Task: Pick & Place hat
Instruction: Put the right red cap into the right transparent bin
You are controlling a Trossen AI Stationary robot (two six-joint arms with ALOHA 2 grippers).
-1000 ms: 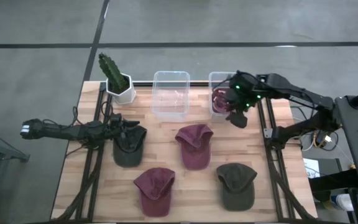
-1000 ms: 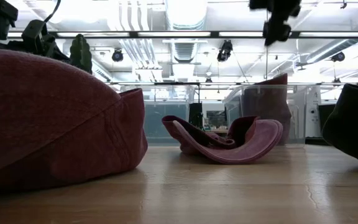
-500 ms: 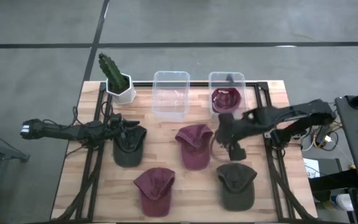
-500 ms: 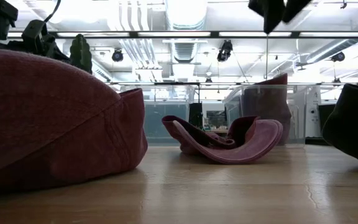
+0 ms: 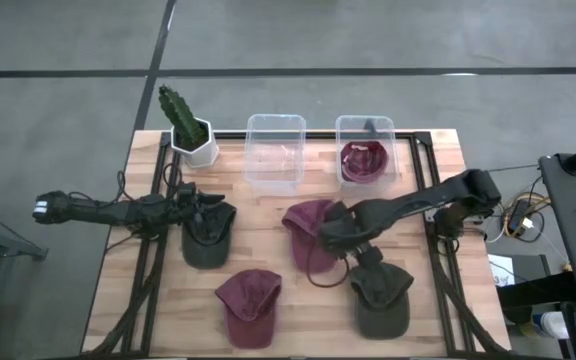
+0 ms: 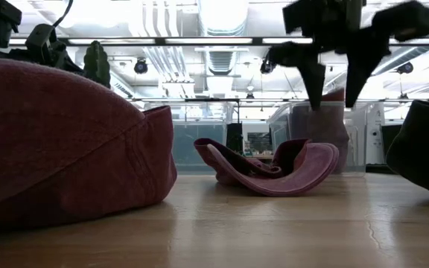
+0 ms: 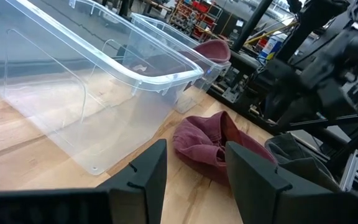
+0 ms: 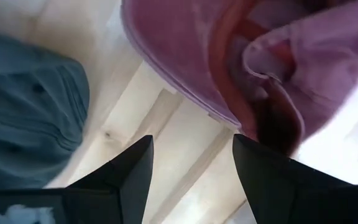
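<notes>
— High view: where is right gripper?
— Over middle maroon fabric cap, fingers spread apart, holding nothing, bare wood between them.
— And left gripper?
— Resting at dark green cap on left side of wooden table, fingers parted; cannot tell whether gripping it.

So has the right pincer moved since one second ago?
Yes. The right pincer has left the right clear bin and come toward the table's front, now above the maroon hat.
</notes>
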